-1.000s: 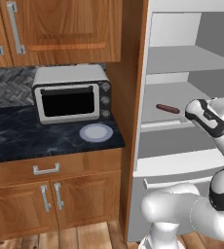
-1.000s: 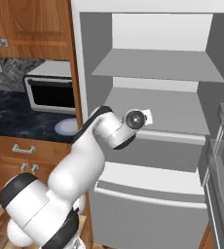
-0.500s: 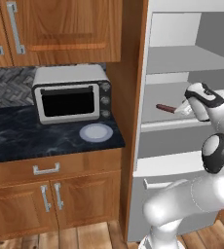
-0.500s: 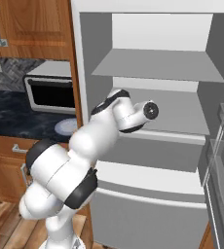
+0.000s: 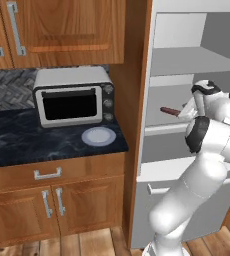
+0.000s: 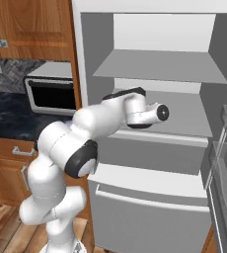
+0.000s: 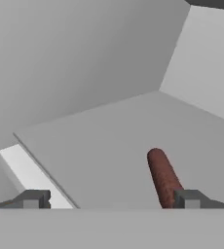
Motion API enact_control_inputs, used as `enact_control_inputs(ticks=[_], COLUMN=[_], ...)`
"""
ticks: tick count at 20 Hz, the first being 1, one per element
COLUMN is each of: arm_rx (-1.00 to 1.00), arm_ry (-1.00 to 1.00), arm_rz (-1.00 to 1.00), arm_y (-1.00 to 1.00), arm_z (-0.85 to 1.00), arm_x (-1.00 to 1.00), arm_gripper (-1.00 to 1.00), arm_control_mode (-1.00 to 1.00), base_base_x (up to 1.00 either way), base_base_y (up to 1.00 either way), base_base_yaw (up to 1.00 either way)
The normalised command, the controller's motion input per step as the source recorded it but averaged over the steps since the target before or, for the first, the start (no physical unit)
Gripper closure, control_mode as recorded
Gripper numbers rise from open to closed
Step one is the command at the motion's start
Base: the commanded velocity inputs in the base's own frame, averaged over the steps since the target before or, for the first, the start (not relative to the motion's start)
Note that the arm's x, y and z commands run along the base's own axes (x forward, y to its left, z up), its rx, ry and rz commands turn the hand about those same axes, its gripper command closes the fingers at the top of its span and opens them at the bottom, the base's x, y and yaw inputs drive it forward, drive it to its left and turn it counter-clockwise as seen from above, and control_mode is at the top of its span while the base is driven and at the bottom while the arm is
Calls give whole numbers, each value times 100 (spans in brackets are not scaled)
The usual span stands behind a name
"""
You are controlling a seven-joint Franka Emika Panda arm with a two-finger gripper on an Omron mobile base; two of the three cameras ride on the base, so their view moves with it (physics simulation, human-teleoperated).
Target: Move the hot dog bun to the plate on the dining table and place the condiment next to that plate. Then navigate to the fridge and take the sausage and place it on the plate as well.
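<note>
Reaching deeper into the fridge [image 6: 150,64], the arm is bringing its gripper [image 7: 109,199] right up to the sausage [image 7: 163,179].

Jaws are standing fully open and holding nothing; the sausage is lying on the shelf just by the right-hand fingertip in the hand view, running away toward the back wall, so the gripper is probably needing to shift sideways before closing.

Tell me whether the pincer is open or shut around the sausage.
Open. In the hand view the pincer has its fingertips far apart, and the sausage lies on the fridge shelf by one tip, ungripped.
</note>
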Motion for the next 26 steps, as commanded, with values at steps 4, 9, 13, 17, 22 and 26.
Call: enact_control_inputs(ticks=[4, 9, 13, 17, 22, 26], arm_rx=[0, 0, 0, 0, 0, 0], arm_ry=[0, 0, 0, 0, 0, 0], arm_rz=[8, 3, 0, 0, 0, 0], arm_y=[0, 0, 5, 14, 25, 37], arm_z=[-9, -11, -15, -9, -6, -10], arm_x=[11, 9, 6, 17, 19, 27], arm_gripper=[-100, -100, -100, -100, -100, -100], arm_control_mode=[-100, -100, -100, -100, -100, -100], base_base_x=[0, 0, 0, 0, 0, 0], base_base_y=[0, 0, 0, 0, 0, 0], base_base_yaw=[0, 0, 0, 0, 0, 0])
